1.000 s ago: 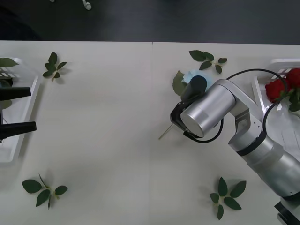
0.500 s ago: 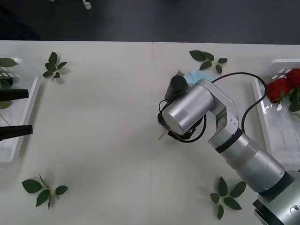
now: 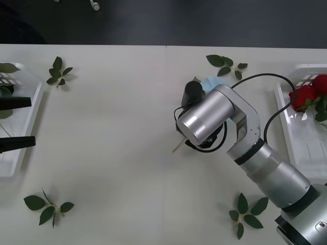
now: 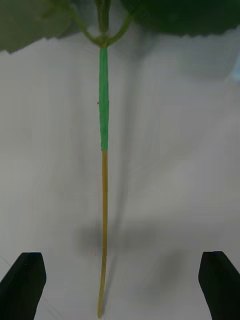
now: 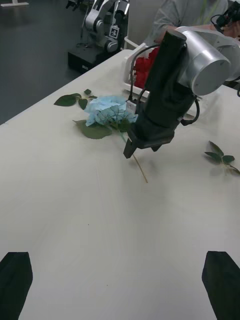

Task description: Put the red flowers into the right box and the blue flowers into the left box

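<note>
One blue flower (image 3: 209, 82) lies on the table's centre right, its thin stem (image 4: 103, 200) pointing toward the front. My right gripper (image 4: 120, 285) hovers over that stem, open, with a finger on either side and neither touching it. From the left wrist view the right gripper (image 5: 142, 149) hangs just above the table beside the blue bloom (image 5: 107, 111). Red flowers (image 3: 305, 94) lie in the right box (image 3: 301, 148). My left gripper (image 3: 33, 120) is open over the left box (image 3: 23, 153).
Loose green leaf sprigs lie at the far left (image 3: 59, 71), near left (image 3: 48, 206), near right (image 3: 248, 212) and beyond the blue flower (image 3: 225, 64). A green leaf (image 3: 7, 68) shows at the left box's far corner. A person sits behind the right box.
The right arm swung left and its wrist turned over the blue flower's stem, then nearly settled. The left gripper and the flowers stayed in place.
</note>
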`<action>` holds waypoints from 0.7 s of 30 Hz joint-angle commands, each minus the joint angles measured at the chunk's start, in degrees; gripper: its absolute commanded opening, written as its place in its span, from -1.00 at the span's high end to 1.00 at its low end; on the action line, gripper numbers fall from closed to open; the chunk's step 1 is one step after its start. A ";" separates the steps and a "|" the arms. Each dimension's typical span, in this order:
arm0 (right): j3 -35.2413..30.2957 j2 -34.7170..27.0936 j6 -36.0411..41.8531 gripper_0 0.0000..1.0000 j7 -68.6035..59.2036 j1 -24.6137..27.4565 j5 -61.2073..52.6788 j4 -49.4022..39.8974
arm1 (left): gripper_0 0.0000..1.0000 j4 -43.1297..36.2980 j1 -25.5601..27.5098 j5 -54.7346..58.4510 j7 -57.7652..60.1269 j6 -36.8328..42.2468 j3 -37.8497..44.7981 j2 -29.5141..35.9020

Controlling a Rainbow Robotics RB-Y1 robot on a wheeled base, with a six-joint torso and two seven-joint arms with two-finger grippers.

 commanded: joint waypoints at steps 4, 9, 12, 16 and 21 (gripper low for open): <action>-1.39 0.55 -4.59 -0.80 -3.36 -2.17 2.46 2.81 | -1.00 -1.70 -1.01 0.90 0.93 0.17 -0.77 1.14; -1.39 0.55 -5.21 -0.81 -3.28 -3.14 2.38 4.57 | -1.00 -1.70 -1.01 0.90 0.93 0.17 -0.77 1.14; -1.39 0.55 -5.74 -0.80 -3.19 -3.14 1.94 4.65 | -1.00 -1.70 -1.01 0.90 0.93 0.17 -0.77 1.14; -1.39 0.55 -6.00 -0.81 -3.10 -3.14 1.76 4.65 | -1.00 -1.70 -1.01 0.90 0.93 0.17 -0.77 1.14; -1.39 0.55 -6.00 -0.71 -2.75 -3.22 1.50 4.83 | -1.00 -1.70 -1.01 0.90 0.93 0.17 -0.77 1.14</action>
